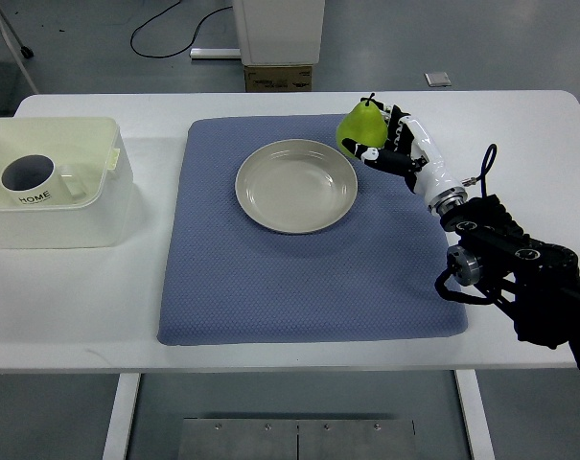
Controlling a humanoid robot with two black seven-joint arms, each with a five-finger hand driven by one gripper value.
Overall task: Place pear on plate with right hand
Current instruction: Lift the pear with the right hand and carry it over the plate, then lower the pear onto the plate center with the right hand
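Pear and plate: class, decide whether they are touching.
Apart. The top view shows blue mat between the pear, gripped by the right hand, and the plate rim.

Pear (359, 125) in right hand (397, 149), over mat (309, 278) far corner; plate (296, 185) just left of hand; bin (55, 182) far left.

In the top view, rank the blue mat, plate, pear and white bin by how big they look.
Largest to smallest:
1. blue mat
2. white bin
3. plate
4. pear, held in the right hand and partly hidden
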